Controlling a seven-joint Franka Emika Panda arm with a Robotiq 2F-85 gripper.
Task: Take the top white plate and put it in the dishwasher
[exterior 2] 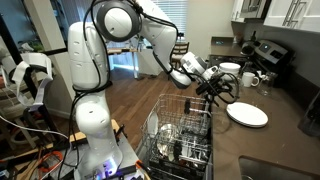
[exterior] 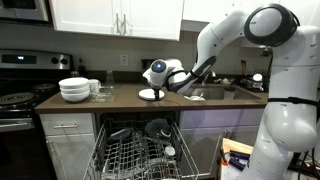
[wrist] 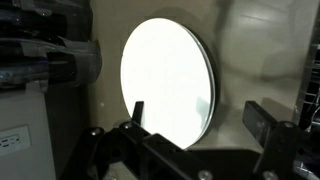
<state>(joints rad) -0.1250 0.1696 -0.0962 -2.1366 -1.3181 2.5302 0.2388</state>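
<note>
Flat round white plate (exterior 2: 247, 115) lies on dark brown countertop (exterior 2: 280, 137). Black gripper (exterior 2: 216, 90), jaws spread, sits at plate's 10 o'clock. Open dishwasher with grey wire rack (exterior 2: 180, 140) at plate's 8 o'clock.

White cabinets (exterior: 115, 15) hang above a dark countertop (exterior: 120, 99) beside a stove (exterior: 20, 100).

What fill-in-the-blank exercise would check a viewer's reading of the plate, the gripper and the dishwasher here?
The top white plate lies on the ___.
The gripper hangs above it with its jaws ___.
The dishwasher has its rack pulled ___.
The stacked bowls are ___ in colour.
Missing words: countertop; open; out; white.
</note>
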